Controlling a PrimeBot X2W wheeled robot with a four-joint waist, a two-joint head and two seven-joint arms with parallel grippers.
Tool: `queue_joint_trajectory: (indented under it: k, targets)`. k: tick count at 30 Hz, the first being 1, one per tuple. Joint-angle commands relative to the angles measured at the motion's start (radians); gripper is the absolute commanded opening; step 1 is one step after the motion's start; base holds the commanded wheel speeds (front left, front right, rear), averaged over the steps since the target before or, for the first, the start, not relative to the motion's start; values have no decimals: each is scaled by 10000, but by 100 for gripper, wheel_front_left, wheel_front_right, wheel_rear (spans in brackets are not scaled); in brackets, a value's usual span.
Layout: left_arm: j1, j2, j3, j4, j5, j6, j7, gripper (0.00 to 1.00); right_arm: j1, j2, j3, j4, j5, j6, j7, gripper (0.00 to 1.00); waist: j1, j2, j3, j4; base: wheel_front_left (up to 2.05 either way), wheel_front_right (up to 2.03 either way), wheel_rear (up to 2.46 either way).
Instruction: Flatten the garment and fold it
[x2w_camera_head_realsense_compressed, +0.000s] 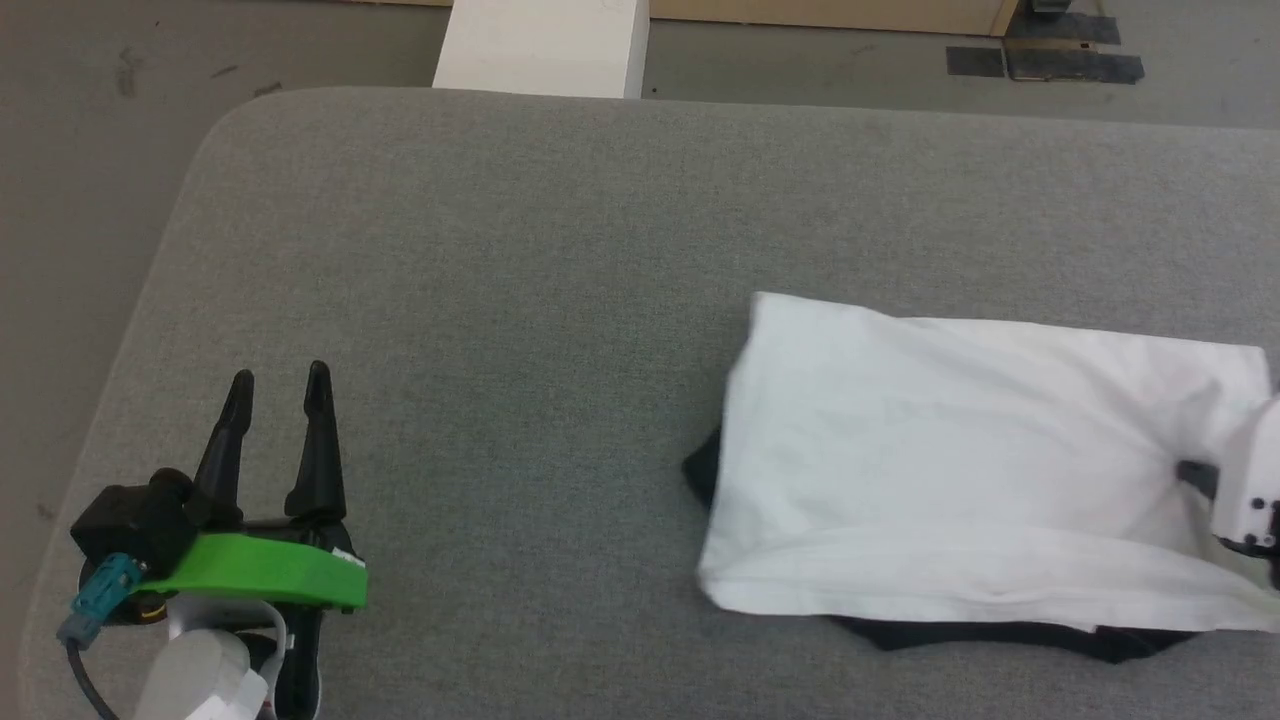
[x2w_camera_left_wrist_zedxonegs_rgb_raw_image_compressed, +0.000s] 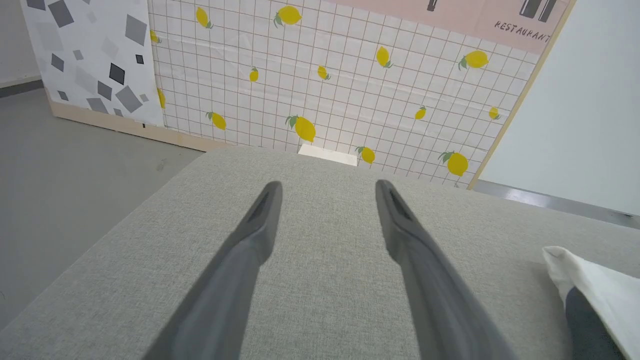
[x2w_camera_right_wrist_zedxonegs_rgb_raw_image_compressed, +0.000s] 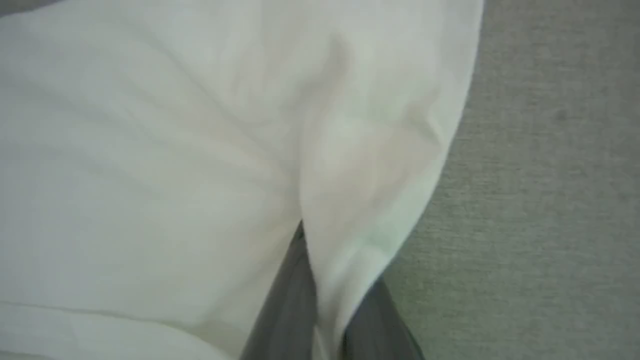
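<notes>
**Right end pinched: carry the fold over low & straight**

Far left: the left tool (x2w_camera_head_realsense_compressed: 280, 375) hangs over bare worktop (x2w_camera_head_realsense_compressed: 500, 250), fingers spread wide, nothing btw them, well apart from the cloth. A white box (x2w_camera_head_realsense_compressed: 540, 45) sits beyond the far edge, not in play.

Centre-right: the garment (x2w_camera_head_realsense_compressed: 960, 460) lies on the worktop's right half, white panel up. It looks doubled lengthwise, w/ black fabric peeking out at its left end & along the near edge. Mostly flat, w/ a few soft creases running twd the right.

Far right: the right tool (x2w_camera_right_wrist_zedxonegs_rgb_raw_image_compressed: 330, 300) is closed on a ridge of white cloth. In the right wrist view the fold runs up btw its two fingers.

Judgement: the step in hand is prob. the cross fold, right end over to left.
- Lift just enough to clear the layers.
- Travel straight along the long axis so the edges meet the left end square.
- Go slow: a thin pinch may slip or take only the top layer.
- The left tool could come in & pin the midline, else the stack may slide.
</notes>
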Motion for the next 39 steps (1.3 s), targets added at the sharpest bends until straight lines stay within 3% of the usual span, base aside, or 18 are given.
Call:
queue_joint_trajectory:
  k: [1,5,10,19,25,31,39]
  targets:
    - [69,-40,-6,77,90,-70,-47,100,-113,-113,-276,260,-499,-25,-28,0,-1,0,-67,-7,0,0,0]
    - [123,-41,3,196,116,-72,-47,100,-357,-26,-624,232,-1528,-25,73,0,-1,0,-198,-53,0,0,0]
    - [250,-27,27,359,122,-73,-47,100,-457,-255,146,-739,-2257,-25,987,0,-1,0,-425,-139,0,0,0]
    - [439,-65,48,627,51,-74,-47,100,-302,-405,1654,-4229,-1307,-25,3802,0,-1,0,-915,-250,0,0,0]
    - [393,-100,-36,711,-8,-74,-47,100,-265,4,2547,-5998,-786,-25,4565,0,-1,0,-979,-174,0,0,0]
    - [334,-111,-176,718,-86,-75,-47,100,-540,872,3418,-5832,-704,-25,4399,0,-1,0,-874,72,0,0,0]
    - [118,-133,-508,733,-205,-76,-47,100,-1095,1969,4181,-3909,-1098,-25,3274,0,-1,0,-432,576,0,0,0]
